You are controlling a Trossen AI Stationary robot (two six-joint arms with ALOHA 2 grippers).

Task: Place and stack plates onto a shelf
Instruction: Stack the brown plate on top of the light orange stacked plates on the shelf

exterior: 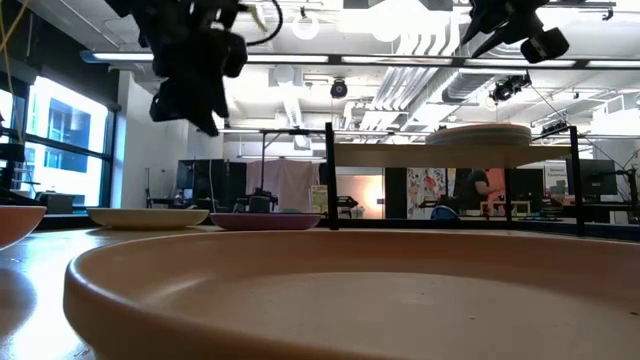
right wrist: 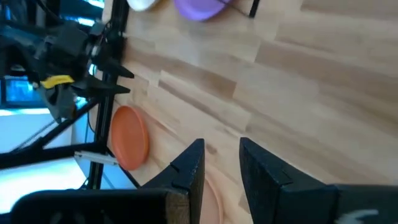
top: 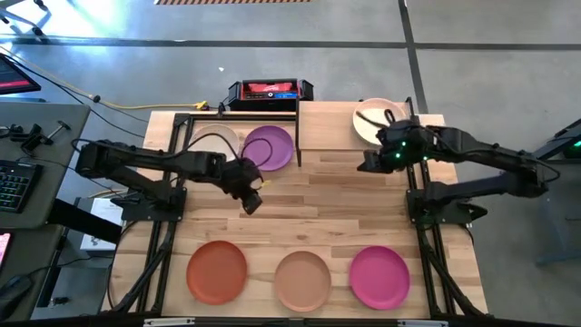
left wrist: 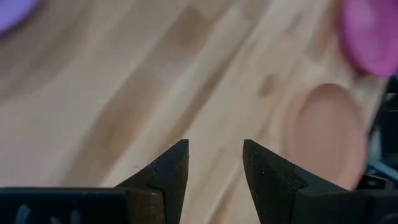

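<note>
Seen from overhead, the left gripper [top: 251,202] hangs above bare wood at the table's centre, at about 7 o'clock from the purple plate [top: 269,147]. Its fingers [left wrist: 171,171] stand parted with nothing between them. The purple plate lies on the tabletop [top: 345,209] just beside the cream plate [top: 214,143], which sits at its 9 o'clock.

The shelf [top: 327,127], a light-wood board on black legs, stands at the table's far edge, at 3 o'clock from the purple plate. A second cream plate [top: 374,120] rests on its right end. The right gripper [top: 367,163] hovers near the shelf's front edge, at 6 o'clock from that plate, its fingers [right wrist: 189,168] a small way apart and holding nothing.

Along the near edge lie three more plates, well apart from the shelf: the rust orange plate [top: 217,271], the tan plate [top: 302,280] at its 3 o'clock, and the magenta plate [top: 379,276] beyond that.
</note>
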